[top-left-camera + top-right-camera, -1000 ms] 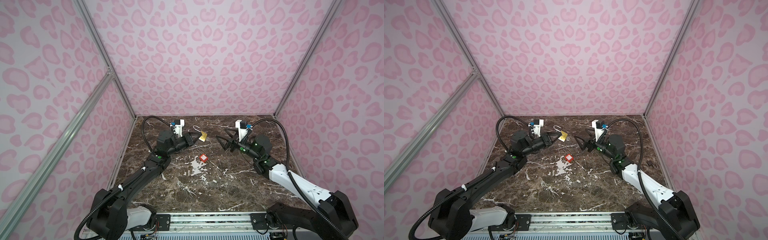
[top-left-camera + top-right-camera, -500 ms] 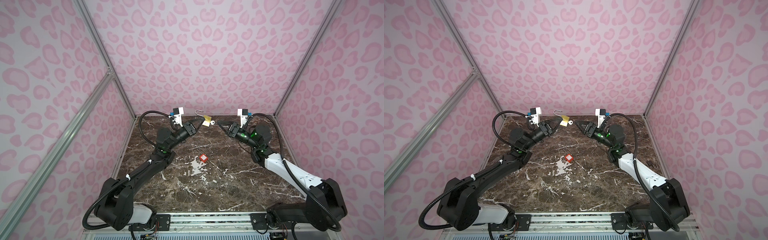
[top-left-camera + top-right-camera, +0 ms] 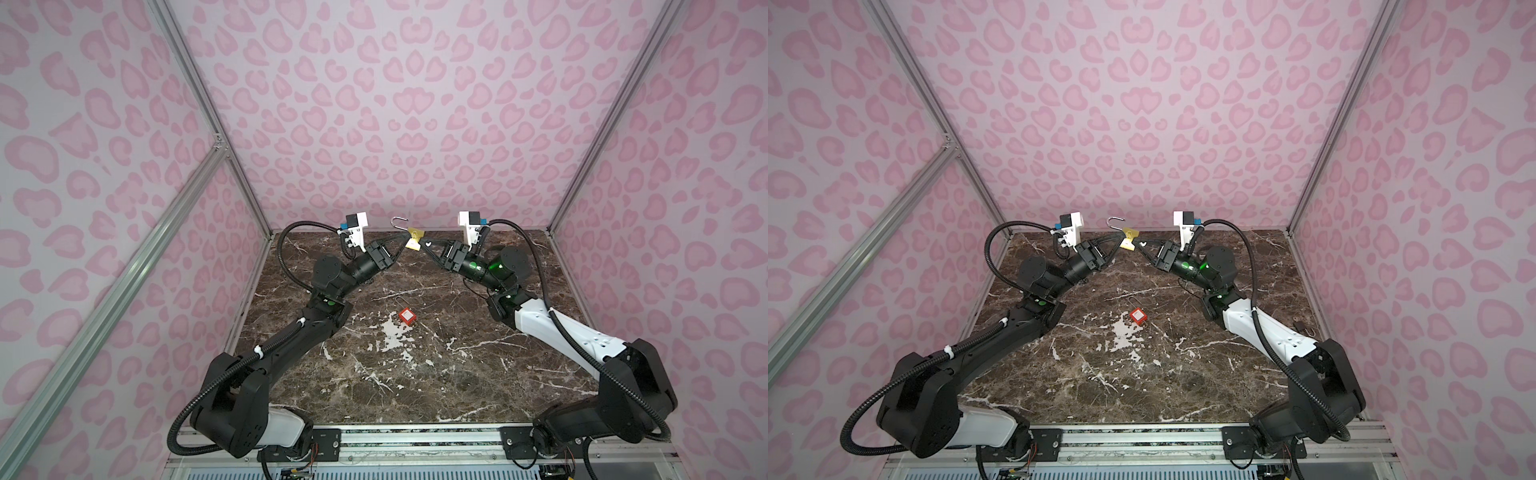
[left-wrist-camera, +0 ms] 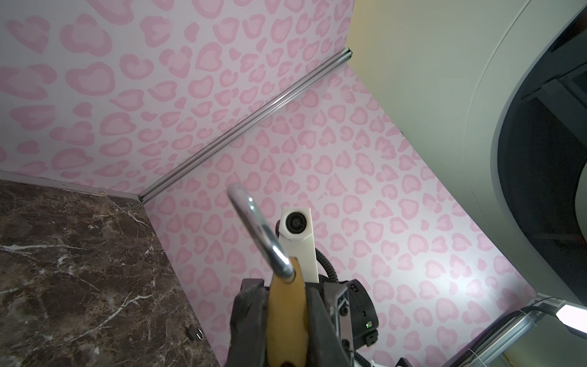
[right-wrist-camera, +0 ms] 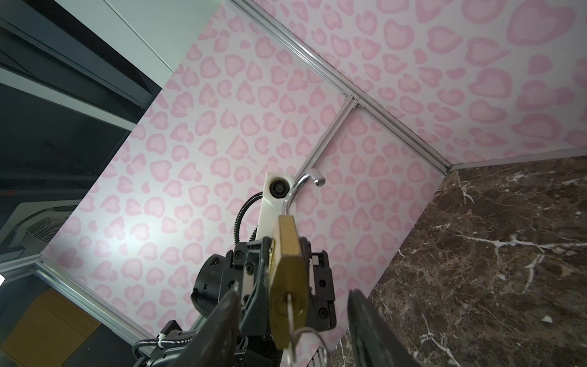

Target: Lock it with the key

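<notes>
Writing on brass padlock (image 3: pixel 1128 242): only a pale mark on the face, too small to read in both top views. Brass sides look plain in the wrist views.

Left claw (image 3: pixel 408 241): nearly closed, clamped on the padlock body from both sides, with fingers (image 4: pixel 251 317) pressed flat against the brass. Holds the lock in the air high over the middle of the marble table (image 3: pixel 374 395), between the two claws. Silver shackle (image 4: pixel 257 235) swung out, free end outside the body, so lock not closed.

Right claw (image 3: pixel 426 245): about half open, facing the bottom end of the padlock. Fingers (image 5: pixel 222 324) standing apart on both sides of the key (image 5: pixel 290 313) with clear gap, touching neither key nor brass as far as can be seen. Key sitting in the keyhole, thin wire ring (image 5: pixel 313 333) hanging from it.

Small red object (image 3: pixel 407 316) lying alone near the table middle, well apart from both claws.
</notes>
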Tool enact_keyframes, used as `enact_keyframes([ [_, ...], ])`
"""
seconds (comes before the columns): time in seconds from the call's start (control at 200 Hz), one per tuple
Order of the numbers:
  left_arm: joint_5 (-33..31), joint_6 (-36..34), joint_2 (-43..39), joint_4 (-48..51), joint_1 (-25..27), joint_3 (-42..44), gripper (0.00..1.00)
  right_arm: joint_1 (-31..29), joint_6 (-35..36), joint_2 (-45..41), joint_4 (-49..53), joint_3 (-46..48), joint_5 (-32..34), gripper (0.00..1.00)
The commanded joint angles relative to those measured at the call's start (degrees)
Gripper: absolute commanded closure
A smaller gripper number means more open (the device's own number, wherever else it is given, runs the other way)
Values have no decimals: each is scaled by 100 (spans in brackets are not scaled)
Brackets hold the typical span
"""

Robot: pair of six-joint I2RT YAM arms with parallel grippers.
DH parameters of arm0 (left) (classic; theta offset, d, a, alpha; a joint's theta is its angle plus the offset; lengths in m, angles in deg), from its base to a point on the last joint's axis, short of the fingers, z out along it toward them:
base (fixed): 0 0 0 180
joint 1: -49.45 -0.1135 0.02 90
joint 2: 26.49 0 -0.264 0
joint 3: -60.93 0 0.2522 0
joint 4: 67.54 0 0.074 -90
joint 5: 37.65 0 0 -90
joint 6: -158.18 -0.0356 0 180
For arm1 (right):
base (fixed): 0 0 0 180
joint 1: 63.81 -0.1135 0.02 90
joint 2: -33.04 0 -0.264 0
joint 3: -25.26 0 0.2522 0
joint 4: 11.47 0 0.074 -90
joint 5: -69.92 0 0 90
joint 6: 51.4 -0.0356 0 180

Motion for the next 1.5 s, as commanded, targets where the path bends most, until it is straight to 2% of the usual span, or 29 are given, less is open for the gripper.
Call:
enact_keyframes([
  [0.0, 11, 18, -12, -557, 7, -12, 96, -36, -65, 60, -310, -71, -32, 51],
  [0.23, 6, 15, -13, -591, 16, 75, 96, -99, -74, 187, -327, -210, -76, 65],
  [0.375, -7, 14, -22, -590, 26, 90, 94, -107, -87, 199, -371, -212, -61, 83],
  [0.46, -32, 14, -24, -583, 25, 115, 79, -109, -78, 180, -366, -160, -44, 90],
  [0.57, -106, -69, -81, -493, 25, 183, 49, -73, -56, 102, -386, -79, 27, 97],
  [0.685, -234, -200, -197, -276, 0, 261, 36, 55, -59, -16, -381, 4, 33, 99],
  [0.93, -200, -336, -446, 67, -187, 287, 34, 457, 189, -431, 13, 333, -192, 100],
  [1.22, -100, -264, -467, 17, -270, 286, 33, 545, 1539, -893, 2156, 395, -622, 100],
  [1.495, -74, -120, -292, -71, -256, 265, 32, 377, 1541, -787, 2196, 141, -1078, 100],
])
